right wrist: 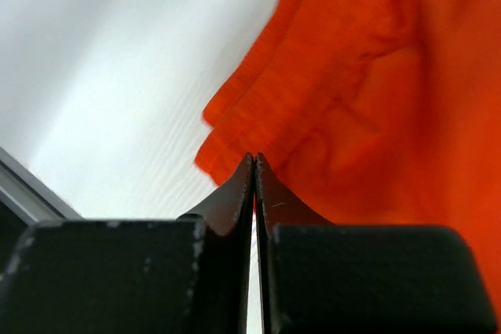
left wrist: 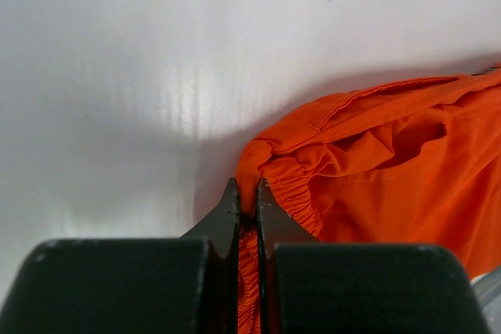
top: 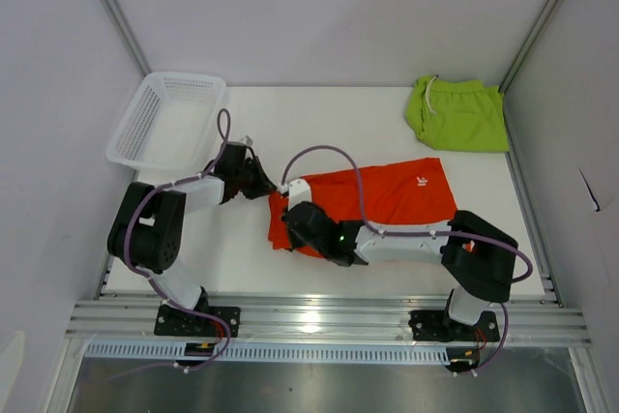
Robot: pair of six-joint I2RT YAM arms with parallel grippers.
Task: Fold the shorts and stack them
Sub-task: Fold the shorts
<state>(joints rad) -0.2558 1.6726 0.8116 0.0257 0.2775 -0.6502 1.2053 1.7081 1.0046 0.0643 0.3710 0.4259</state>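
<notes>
Orange shorts [top: 397, 195]: spread flat on the white worktop [top: 319, 123], small white logo [top: 423, 181] facing up. The waist end is bunched and creased.

Left hand [left wrist: 246, 193]: at the waist end of the orange shorts, on the far corner. Jaws closed, with a fold of the gathered elastic waistband pinched between them (orange cloth shows in the narrow slot between the fingers).

Right hand [right wrist: 254, 163]: at the near corner of the same waist end. Jaws pressed together, tips meeting right at the orange hem. Whether any cloth is caught between them cannot be told from the wrist view.

Obstructions: the right arm [top: 406, 239] lies across the near edge of the orange shorts and hides that edge from above. Its purple cable [top: 329, 152] arches over the waist end.

Surroundings, taken from the orange shorts:
- Lime green shorts [top: 459, 115]: beyond them, toward the far right corner of the worktop, well apart, roughly folded, with a white drawstring [top: 428, 82] at the top corner.
- White mesh basket [top: 135, 123]: beyond the waist end, well apart on the far left, overhanging the worktop's edge, with the left arm [top: 155, 229] between.
</notes>
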